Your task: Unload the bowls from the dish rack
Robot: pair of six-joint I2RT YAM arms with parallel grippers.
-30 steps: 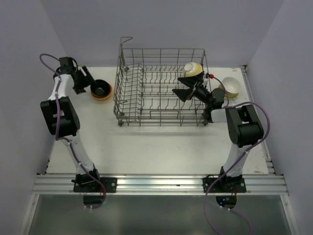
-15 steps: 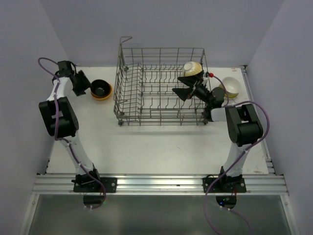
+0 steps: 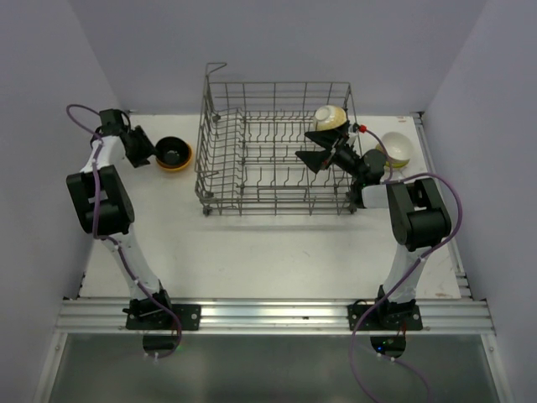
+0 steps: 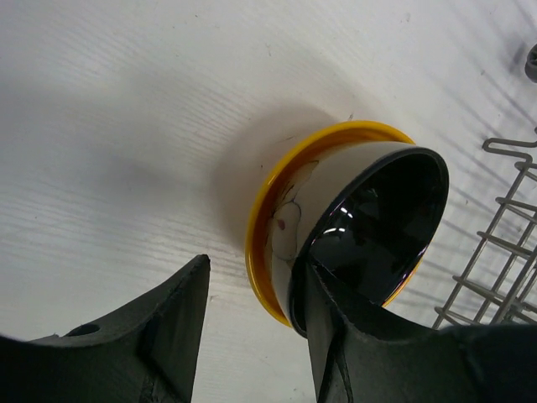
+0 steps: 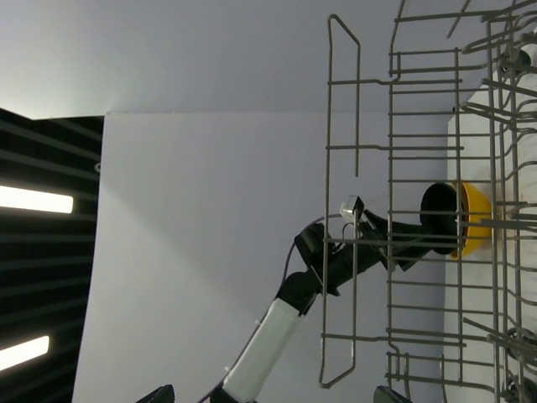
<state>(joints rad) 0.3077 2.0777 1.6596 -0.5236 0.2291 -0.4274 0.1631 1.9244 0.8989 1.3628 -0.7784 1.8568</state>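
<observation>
left end effector (image 4: 254, 281) half open, empty, beside black bowl (image 4: 377, 218) nested in yellow bowl (image 4: 262, 227) on bench (image 3: 252, 243). right end effector (image 3: 312, 157) spread open, empty, inside dish rack (image 3: 210, 151). looks like the reach step; next it needs to close on cream bowl (image 3: 330, 118) in the rack's far right corner.

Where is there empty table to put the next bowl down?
The biggest bare stretch of table runs in front of the dish rack, between it and the arm bases. It is crowded left of the rack, where the stacked bowls and left gripper sit, and in the narrow strip right of it, with the cream bowl.
</observation>
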